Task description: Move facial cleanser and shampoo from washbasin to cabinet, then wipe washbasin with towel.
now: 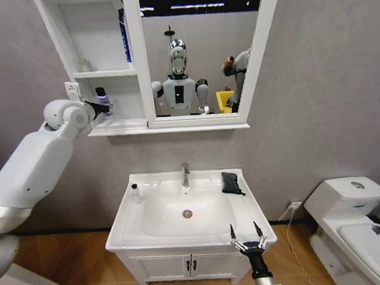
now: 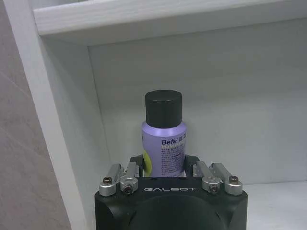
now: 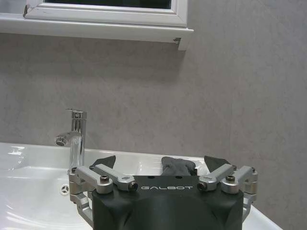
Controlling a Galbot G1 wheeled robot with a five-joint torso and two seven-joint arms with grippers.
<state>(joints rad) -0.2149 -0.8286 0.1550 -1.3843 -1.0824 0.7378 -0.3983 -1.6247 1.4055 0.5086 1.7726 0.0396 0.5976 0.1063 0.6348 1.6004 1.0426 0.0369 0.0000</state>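
Note:
My left gripper [image 1: 104, 104] reaches into the lower compartment of the cabinet [image 1: 111, 126], shut on a purple bottle [image 1: 102, 96] with a black cap. In the left wrist view this bottle [image 2: 164, 143] stands upright between the fingers [image 2: 140, 162], close to the cabinet's back wall [image 2: 225, 96]. A small white bottle [image 1: 135, 193] with a black cap stands on the washbasin [image 1: 125, 225] at its left rear. The dark towel [image 1: 231, 182] lies on the right rear rim. My right gripper [image 1: 248, 233] hovers open at the basin's front right edge; from its wrist, the gripper [image 3: 162, 162] faces the towel [image 3: 178, 166].
A chrome tap [image 1: 185, 175] rises at the rear centre of the bowl. The mirror [image 1: 194, 52] adjoins the cabinet on the right. A white toilet [image 1: 356, 216] stands to the right, and the vanity doors [image 1: 191, 266] are below the basin. A blue item [image 1: 125, 36] sits on the upper shelf.

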